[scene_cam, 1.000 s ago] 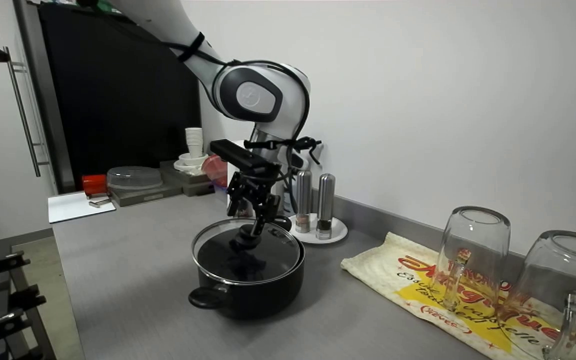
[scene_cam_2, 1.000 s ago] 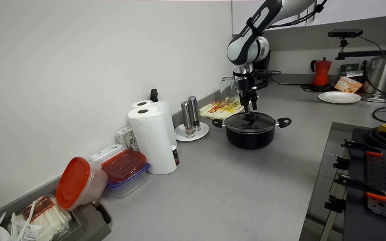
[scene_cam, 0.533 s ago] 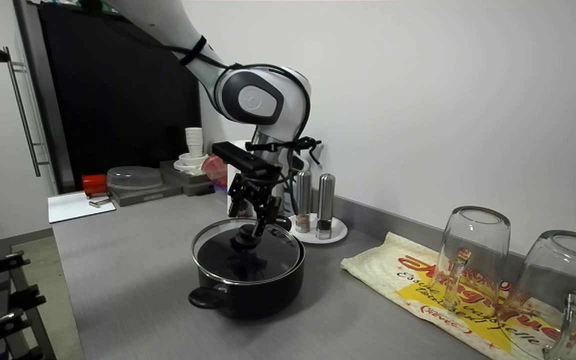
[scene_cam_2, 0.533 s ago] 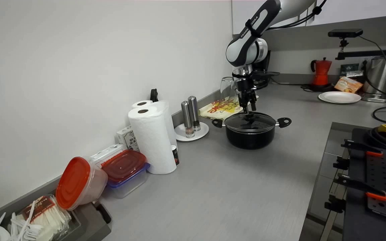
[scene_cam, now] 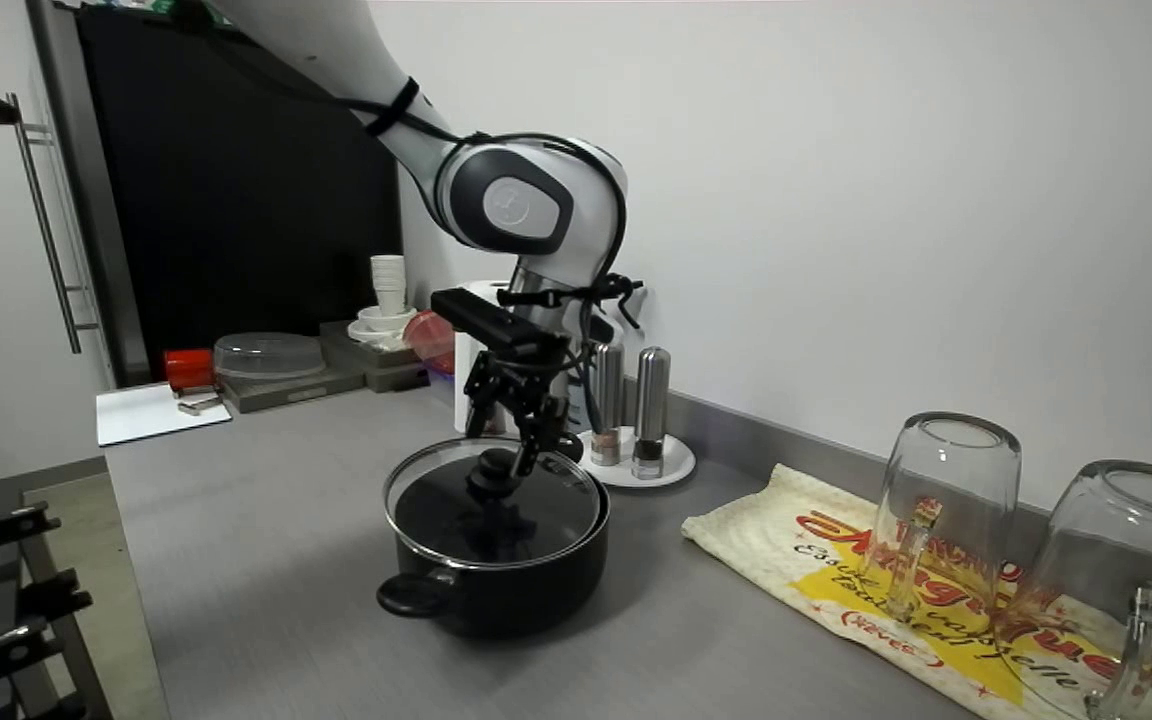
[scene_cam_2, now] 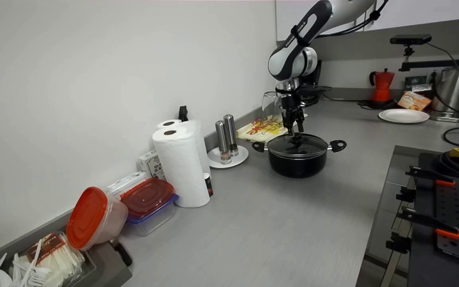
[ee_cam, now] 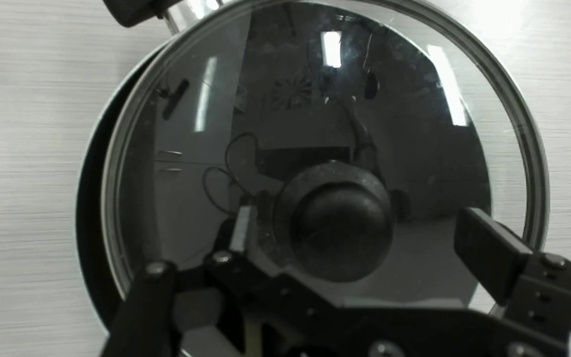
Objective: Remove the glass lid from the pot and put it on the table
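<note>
Two fingers (ee_cam: pixel 488 255) were spread wide, holding nothing. We had the glass lid (scene_cam: pixel 501 520) on the pot (scene_cam: pixel 536 600), sitting off centre: in the wrist view a dark crescent of the pot's mouth showed along one edge and the lid overhung the opposite one. Pot stood on the desk (scene_cam: pixel 266 560), near two mills (scene_cam: pixel 651 412) on a white plate (scene_cam: pixel 678 465). The lid's black knob (ee_cam: pixel 342 230) lay between the fingers in the wrist view, nearer one than the other. We couldn't tell whether that one touched it or how far down the tips reached; both exterior views put them close by the knob.

Step in hand, as we read it: lining up the grasp. Lid wasn't lifted, so we were early in the task.

Next move called for centring on the knob, dropping if the tips sat high, then squeezing. Off-centre, we figured, the first finger to touch would push the lid further over the edge. After that we needed a level lift past the pot rim, then a gentle set-down on the desk, away from the mills.
</note>
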`<state>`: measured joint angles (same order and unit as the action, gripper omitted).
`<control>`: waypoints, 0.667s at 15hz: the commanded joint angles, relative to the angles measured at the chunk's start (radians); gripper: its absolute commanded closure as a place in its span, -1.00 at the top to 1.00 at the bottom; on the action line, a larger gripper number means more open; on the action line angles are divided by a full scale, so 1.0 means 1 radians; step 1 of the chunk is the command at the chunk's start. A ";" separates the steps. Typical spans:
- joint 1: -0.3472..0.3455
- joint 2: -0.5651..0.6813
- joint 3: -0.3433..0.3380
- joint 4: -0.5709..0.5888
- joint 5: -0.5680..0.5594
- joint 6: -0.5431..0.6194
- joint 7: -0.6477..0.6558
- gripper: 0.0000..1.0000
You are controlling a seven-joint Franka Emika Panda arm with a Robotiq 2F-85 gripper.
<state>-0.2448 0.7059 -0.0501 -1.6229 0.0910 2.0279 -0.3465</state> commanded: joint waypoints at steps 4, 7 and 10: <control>-0.004 0.052 0.007 0.053 -0.003 0.024 0.024 0.50; -0.005 0.059 0.006 0.057 -0.007 0.033 0.022 0.20; -0.003 0.056 0.004 0.060 -0.013 0.030 0.023 -0.27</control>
<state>-0.2455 0.7463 -0.0503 -1.5887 0.0887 2.0566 -0.3367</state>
